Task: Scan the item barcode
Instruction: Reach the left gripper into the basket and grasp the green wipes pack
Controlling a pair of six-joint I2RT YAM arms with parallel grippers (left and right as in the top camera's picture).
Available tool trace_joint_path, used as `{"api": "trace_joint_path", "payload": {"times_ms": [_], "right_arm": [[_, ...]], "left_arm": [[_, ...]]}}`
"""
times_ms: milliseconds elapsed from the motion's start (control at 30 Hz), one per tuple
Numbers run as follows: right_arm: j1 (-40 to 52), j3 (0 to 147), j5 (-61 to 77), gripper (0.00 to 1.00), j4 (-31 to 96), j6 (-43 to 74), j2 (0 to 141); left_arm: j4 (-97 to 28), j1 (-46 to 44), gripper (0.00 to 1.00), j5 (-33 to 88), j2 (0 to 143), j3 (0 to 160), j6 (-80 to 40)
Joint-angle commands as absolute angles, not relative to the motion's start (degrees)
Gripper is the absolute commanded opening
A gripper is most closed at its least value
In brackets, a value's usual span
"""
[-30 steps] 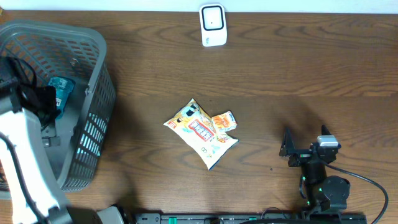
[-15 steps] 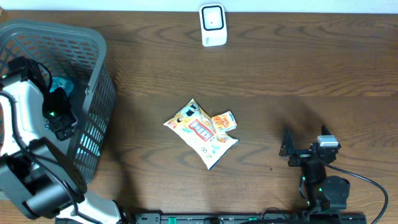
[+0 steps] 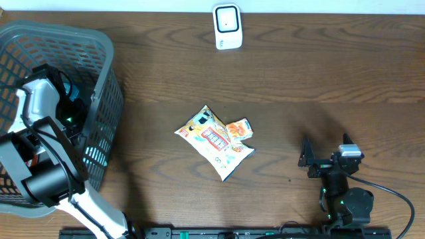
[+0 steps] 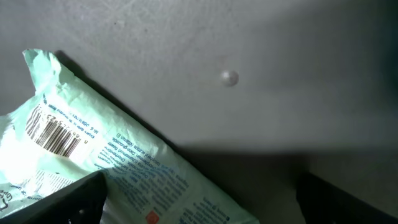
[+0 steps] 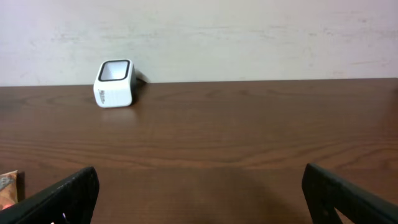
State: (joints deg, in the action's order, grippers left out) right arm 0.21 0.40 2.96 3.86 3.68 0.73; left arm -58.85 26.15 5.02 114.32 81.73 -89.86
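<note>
A pale green packet (image 4: 134, 171) lies on the grey basket floor (image 4: 261, 43), its barcode (image 4: 53, 132) facing up at the left of the left wrist view. My left gripper (image 4: 199, 202) hangs open just above it, one finger over the packet's lower left part and the other to its right. From overhead, the left gripper (image 3: 68, 109) is inside the grey basket (image 3: 99, 40) and the arm hides part of the packet. The white scanner (image 3: 227, 26) stands at the table's far edge. My right gripper (image 3: 325, 149) rests open and holds nothing near the front right.
A yellow snack bag (image 3: 214, 141) and a small orange packet (image 3: 240, 129) lie mid-table. The scanner (image 5: 114, 83) shows far left in the right wrist view, over bare wood between the right gripper (image 5: 199, 193) fingers. The basket's mesh walls surround the left arm.
The left arm has swung further into the basket and lowered over the packet, partly covering it from overhead. The right arm has not moved.
</note>
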Motion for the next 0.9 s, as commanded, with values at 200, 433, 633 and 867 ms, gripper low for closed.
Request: {"api": "trace_joint_path", "payload": {"times_ms": [200, 433, 633, 867], "right_arm": [[-0.1, 0.3, 2.9, 0.99, 4.1, 3.6, 0.7], [-0.1, 0.3, 2.9, 0.99, 4.1, 3.6, 0.7], [-0.1, 0.3, 2.9, 0.99, 4.1, 3.6, 0.7], [-0.1, 0.3, 2.9, 0.99, 4.1, 3.6, 0.8]], "left_arm": [[-45.2, 25.7, 0.98, -16.3, 119.2, 80.7, -63.9], [-40.7, 25.7, 0.98, -18.5, 118.8, 80.8, -54.0], [-41.3, 25.6, 0.98, -14.9, 115.8, 80.8, -43.0], [-46.3, 25.7, 0.98, -2.6, 109.8, 80.8, -39.7]]}}
